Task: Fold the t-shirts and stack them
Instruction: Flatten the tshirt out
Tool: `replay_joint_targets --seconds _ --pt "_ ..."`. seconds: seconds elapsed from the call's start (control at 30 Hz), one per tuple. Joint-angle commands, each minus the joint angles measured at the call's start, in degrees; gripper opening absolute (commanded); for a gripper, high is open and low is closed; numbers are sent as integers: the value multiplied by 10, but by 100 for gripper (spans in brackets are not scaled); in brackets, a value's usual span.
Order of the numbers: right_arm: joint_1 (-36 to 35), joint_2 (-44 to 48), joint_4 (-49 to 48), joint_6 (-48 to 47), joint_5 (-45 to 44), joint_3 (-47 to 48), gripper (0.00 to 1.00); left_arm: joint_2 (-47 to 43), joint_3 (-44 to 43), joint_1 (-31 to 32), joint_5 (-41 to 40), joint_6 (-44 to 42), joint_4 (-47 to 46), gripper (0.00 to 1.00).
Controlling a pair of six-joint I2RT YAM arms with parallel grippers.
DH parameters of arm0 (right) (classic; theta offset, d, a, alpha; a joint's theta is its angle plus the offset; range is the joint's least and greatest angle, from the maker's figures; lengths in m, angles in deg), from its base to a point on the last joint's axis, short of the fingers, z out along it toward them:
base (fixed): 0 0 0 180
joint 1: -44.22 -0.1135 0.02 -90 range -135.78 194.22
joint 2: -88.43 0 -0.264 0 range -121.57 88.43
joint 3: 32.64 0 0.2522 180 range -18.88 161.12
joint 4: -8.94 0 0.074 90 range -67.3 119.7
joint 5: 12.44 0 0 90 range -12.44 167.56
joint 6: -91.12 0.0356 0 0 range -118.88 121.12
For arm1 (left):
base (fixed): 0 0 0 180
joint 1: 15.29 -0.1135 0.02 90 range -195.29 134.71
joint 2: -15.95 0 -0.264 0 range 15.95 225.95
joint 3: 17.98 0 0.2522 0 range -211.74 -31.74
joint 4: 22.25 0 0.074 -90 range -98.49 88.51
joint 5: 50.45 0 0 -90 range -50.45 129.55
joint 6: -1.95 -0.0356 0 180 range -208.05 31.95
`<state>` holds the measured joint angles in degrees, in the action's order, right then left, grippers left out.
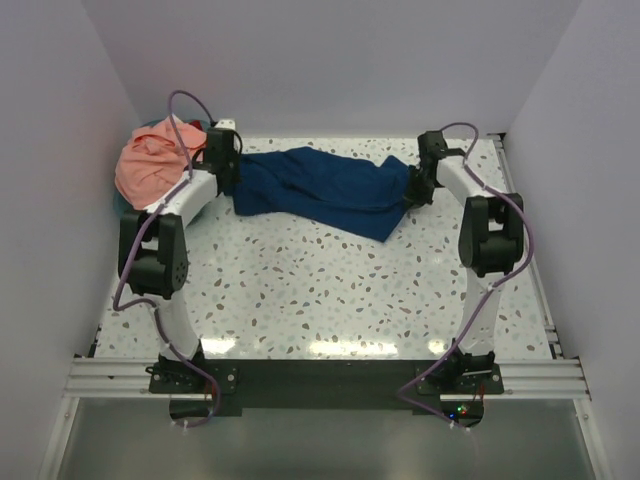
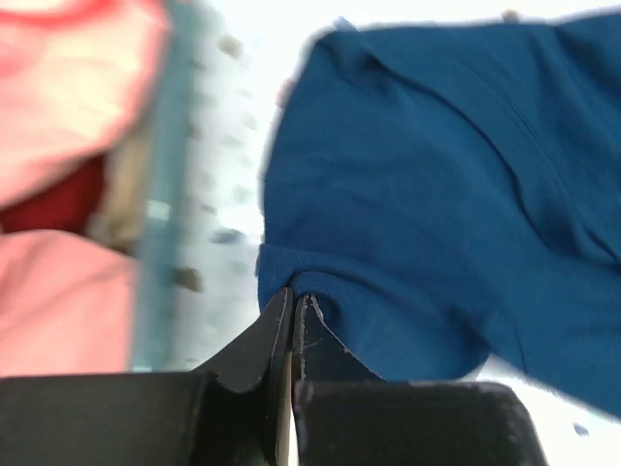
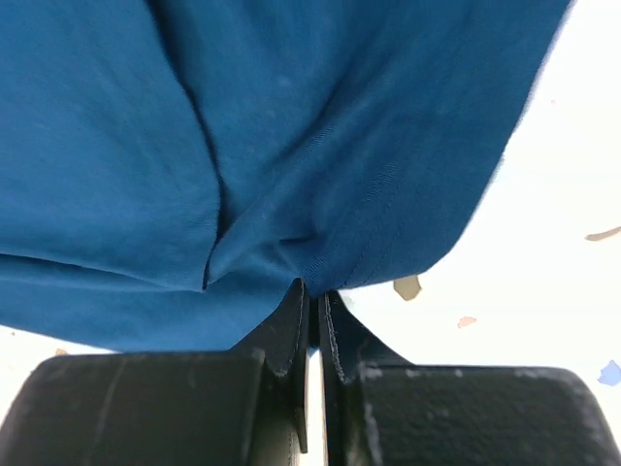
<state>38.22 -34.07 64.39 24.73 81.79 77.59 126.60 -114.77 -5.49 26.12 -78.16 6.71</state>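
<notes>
Both hands were clamped on cloth. The left hand [image 2: 291, 296] pinched a rolled edge of the crumpled navy blue soft cloth t-shirt [image 1: 320, 190] at the end nearest the round teal basket [image 2: 160, 194]. The right hand [image 3: 312, 289] was closed on a gathered fold at the shirt's opposite end. The shirt lay bunched in a long band across the far part of the white speckled counter [image 1: 320, 300], stretched between the two hands. The salmon-pink cloth t-shirt [image 1: 150, 165] sat heaped in the basket at the far left.

The step looked like spreading the navy shirt out for folding. Doing it well probably meant raising both ends together, drawing them apart until the cloth hung smooth, then laying it flat nearer the middle, clear of the basket. Each pinch seemed to hold little cloth, so a gentle, even pull appeared safer.
</notes>
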Motion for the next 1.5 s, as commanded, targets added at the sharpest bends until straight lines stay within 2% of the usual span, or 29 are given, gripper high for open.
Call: replay_joint_targets --seconds 0.0,0.23,0.37,0.4,0.43,0.5,0.53,0.6,0.63,0.7,0.8,0.93,1.1,1.47 --pt "4 60 44 4 -52 66 0 -37 -10 -12 -60 5 -44 0" --pt "14 78 101 6 -100 191 0 -47 -33 -58 -72 -14 -65 0" --pt "18 30 82 6 -86 274 1 -22 -59 -77 -53 -14 -68 0" --pt "18 -8 79 10 -79 297 3 -16 -66 -78 -43 -13 -67 0" --pt "18 -28 80 12 -71 354 12 -9 -84 -79 -39 -9 -62 0" --pt "17 -78 89 27 -48 408 31 14 -103 -80 -21 -7 -55 0" --pt "18 -86 89 33 -45 432 47 21 -119 -80 -12 -5 -49 0" --pt "17 -84 70 42 -43 413 55 38 -129 -80 14 -2 -47 0" --pt "18 -63 61 41 -43 360 59 42 -136 -79 22 0 -46 0" --pt "18 -36 38 35 -43 293 60 49 -136 -80 40 5 -46 0" --pt "18 17 9 30 -31 142 57 54 -134 -80 53 9 -44 0" --pt "14 38 -29 36 9 67 51 60 -135 -80 65 8 -43 0" --pt "-4 -4 -69 42 32 71 48 62 -135 -80 75 13 -47 0" --pt "-12 -71 -45 40 10 130 43 52 -115 -79 82 20 -56 0"
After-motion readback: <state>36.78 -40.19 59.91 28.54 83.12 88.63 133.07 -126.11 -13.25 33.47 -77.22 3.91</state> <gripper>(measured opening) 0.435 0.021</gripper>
